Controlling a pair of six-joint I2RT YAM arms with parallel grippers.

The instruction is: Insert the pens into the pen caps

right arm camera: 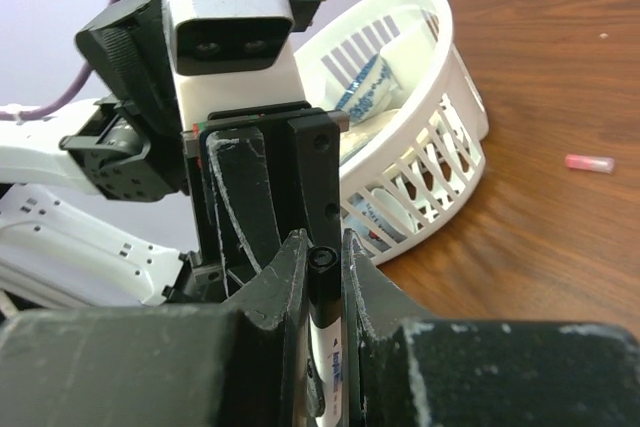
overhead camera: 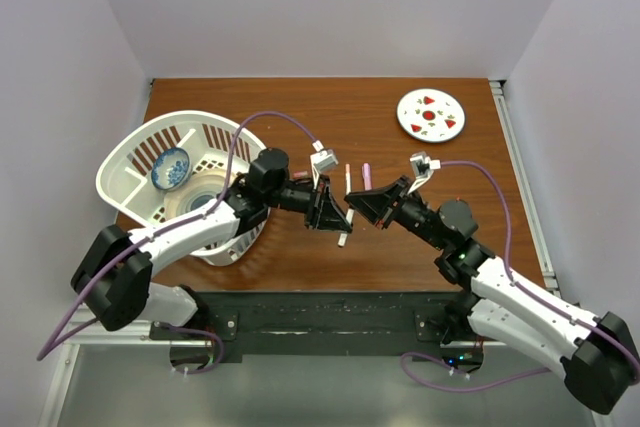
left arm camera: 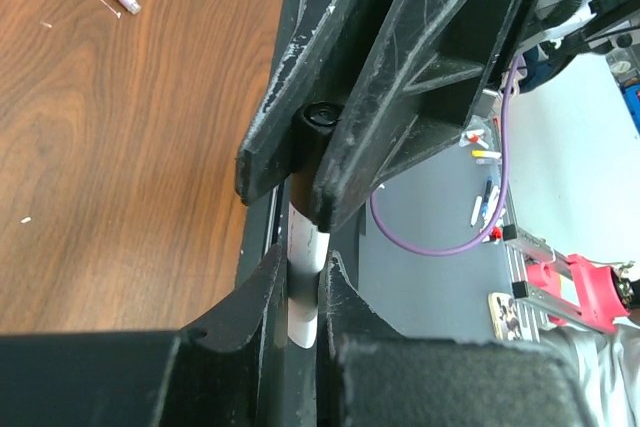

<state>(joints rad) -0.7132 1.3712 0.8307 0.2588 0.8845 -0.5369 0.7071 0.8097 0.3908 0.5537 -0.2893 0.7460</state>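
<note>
My left gripper (overhead camera: 333, 217) is shut on a white pen (left arm camera: 303, 287), whose lower end (overhead camera: 342, 239) sticks out below the fingers. My right gripper (overhead camera: 358, 203) meets it tip to tip above the table's middle and is shut on a black pen cap (right arm camera: 325, 269) that sits on the top end of the same pen (right arm camera: 334, 362). In the left wrist view the cap (left arm camera: 318, 119) shows between the right fingers, just above my left gripper (left arm camera: 303, 265). A white pen (overhead camera: 348, 179) and a lilac pen (overhead camera: 367, 174) lie on the table just behind the grippers. Another cap, a pink one, is in view.
A white basket (overhead camera: 130, 162) holding a blue bowl (overhead camera: 170, 168) stands at the left, close to my left arm. A round white plate with red spots (overhead camera: 431, 114) lies at the back right. The short pink cap (right arm camera: 588, 162) lies on the wood.
</note>
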